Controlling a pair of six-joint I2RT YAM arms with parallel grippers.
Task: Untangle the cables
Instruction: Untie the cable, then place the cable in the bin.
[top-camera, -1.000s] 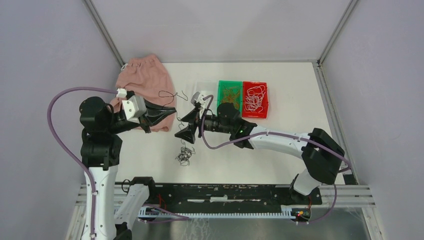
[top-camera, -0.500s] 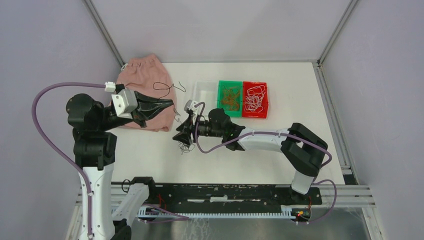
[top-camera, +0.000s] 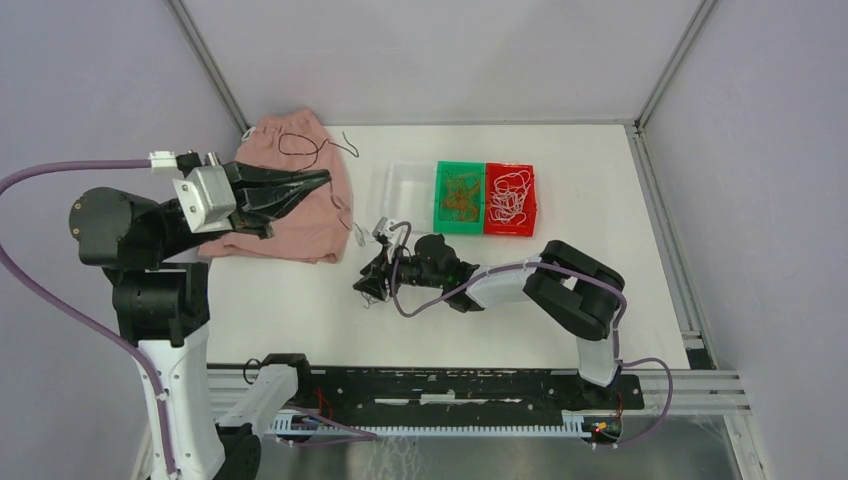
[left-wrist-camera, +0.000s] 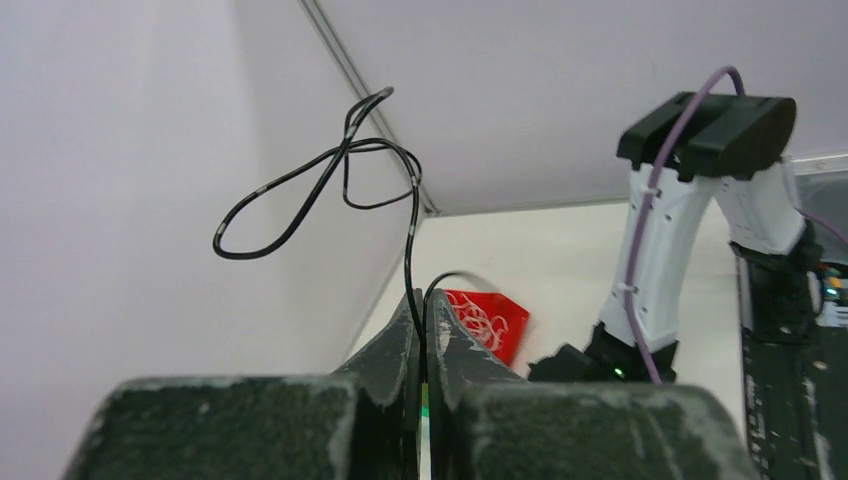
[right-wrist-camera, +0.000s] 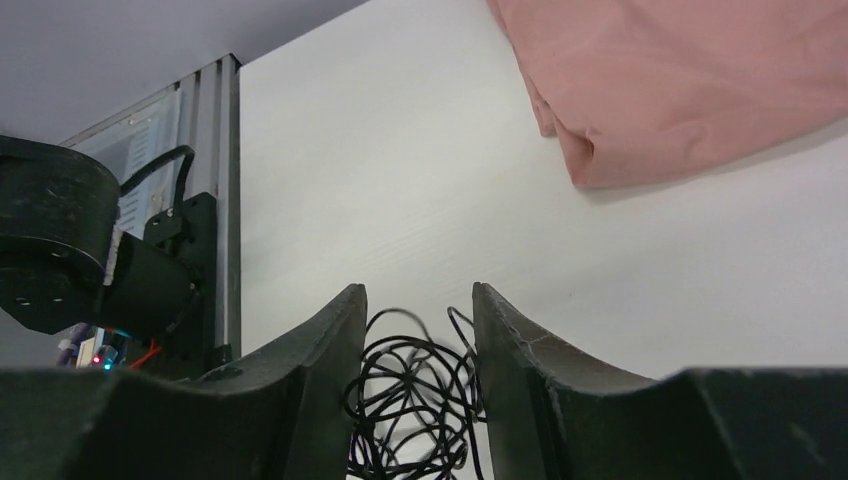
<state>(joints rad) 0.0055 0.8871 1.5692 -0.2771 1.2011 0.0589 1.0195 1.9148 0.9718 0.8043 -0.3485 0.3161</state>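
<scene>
Three containers are seen at the far side of the table (top-camera: 600, 180), set in one row and touching side to side. A clear tray (top-camera: 405, 180) is placed at the left, a green bin (top-camera: 458, 229) in the middle and a red bin (top-camera: 510, 232) at the right. In the green bin a loose heap of orange-brown cables (top-camera: 460, 197) is held. In the red bin a heap of white cables (top-camera: 508, 197) is held. The single strands in each heap are too thin and too mixed to be counted.

One pink cloth (top-camera: 290, 225) is laid at the far left of the table.

Two groups of black wire are counted outside the bins. One black cable (left-wrist-camera: 330, 180) is pinched in the left gripper (top-camera: 325, 180), whose fingers are pressed together on it. It is lifted above the pink cloth, and its loops stand up free from the fingertips. One black clump (right-wrist-camera: 415, 400) is hanging above the table, near the front edge of the cloth. The right gripper (right-wrist-camera: 417, 295) is lowered over this clump, its fingers are held partly apart and the loops are enclosed between them. The clump is not yet squeezed.
</scene>
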